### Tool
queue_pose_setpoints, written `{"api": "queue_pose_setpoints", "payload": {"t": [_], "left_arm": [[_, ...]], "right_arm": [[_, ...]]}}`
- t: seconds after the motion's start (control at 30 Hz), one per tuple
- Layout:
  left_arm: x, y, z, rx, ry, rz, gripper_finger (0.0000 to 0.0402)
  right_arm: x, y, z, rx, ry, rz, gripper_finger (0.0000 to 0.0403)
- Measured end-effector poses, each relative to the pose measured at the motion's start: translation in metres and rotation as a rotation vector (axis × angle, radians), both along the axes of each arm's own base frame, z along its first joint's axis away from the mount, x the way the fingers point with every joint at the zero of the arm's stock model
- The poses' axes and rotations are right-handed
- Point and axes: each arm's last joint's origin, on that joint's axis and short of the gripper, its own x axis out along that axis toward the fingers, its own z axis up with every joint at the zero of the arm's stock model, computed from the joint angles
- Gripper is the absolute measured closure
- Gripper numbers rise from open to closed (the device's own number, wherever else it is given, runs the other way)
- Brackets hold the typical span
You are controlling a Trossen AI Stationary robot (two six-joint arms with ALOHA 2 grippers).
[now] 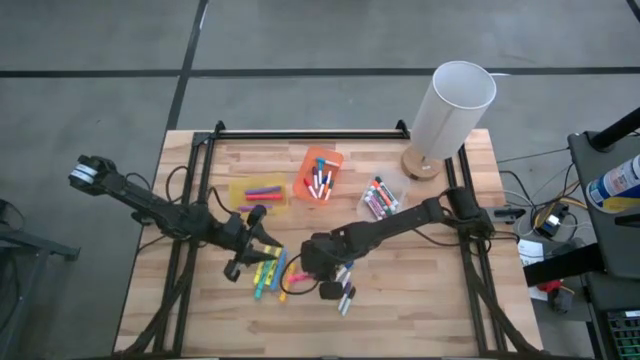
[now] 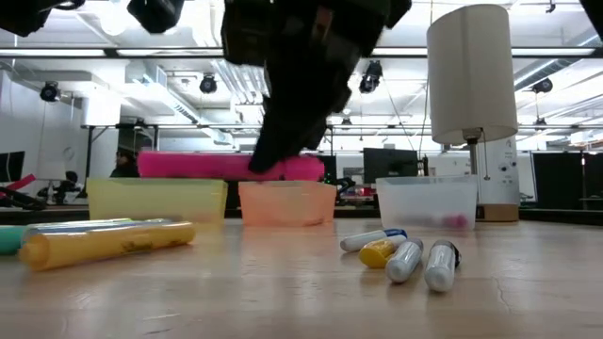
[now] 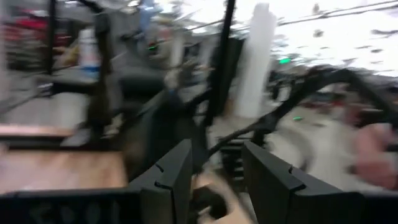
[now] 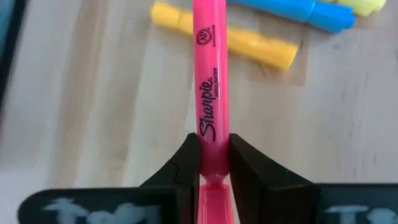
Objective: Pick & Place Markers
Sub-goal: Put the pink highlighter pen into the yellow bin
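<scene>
Clamped between the dark fingers of the right gripper (image 4: 214,158), the pink marker (image 4: 210,81) hangs clear of the wooden table (image 1: 430,290); in the low view it lies level in the air, in front of the yellow bin (image 2: 155,200) and the orange bin (image 2: 287,202). The grip sits near one end of the barrel, so most of its length sticks out forward. A marker like this is probably light and stiff, with a smooth plastic skin that could slide or swing in the pads; a hold nearer the middle would likely steady it better. "Sharpie" runs along the barrel in black script, with smaller print under it and a round seal farther up, both too fine to read. Below it on the table lie a yellow marker (image 4: 227,35) and a blue marker (image 4: 292,10), part of a loose scatter near the table's front middle. The orange bin and a clear bin (image 1: 380,197) toward the back already hold markers, as does the yellow bin. A white lamp (image 1: 450,110) stands at the back right. The left gripper (image 1: 245,262) hovers by the scatter's left edge, its fingers (image 3: 174,180) apart and holding nothing.
</scene>
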Motion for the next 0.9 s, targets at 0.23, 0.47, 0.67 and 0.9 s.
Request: {"api": "queue_pose_setpoints", "payload": {"t": [0.23,0.47,0.67,0.9], "left_arm": [[0.002,0.003,-0.005,0.016,0.052,0.122,0.0266],[0.002,0.003,-0.007,0.023,0.065,0.123,0.0267],[0.002,0.003,-0.008,0.029,0.078,0.124,0.0266],[0.002,0.005,-0.008,0.024,0.084,0.170,0.0266]], "right_arm": [[-0.008,0.005,0.021,-0.022,-0.026,-0.108,0.0351],[-0.022,0.000,0.051,-0.102,-0.052,-0.231,0.0351],[-0.034,-0.001,0.083,-0.138,-0.156,-0.295,0.0351],[-0.039,-0.001,0.099,-0.156,-0.224,-0.341,0.0351]]}}
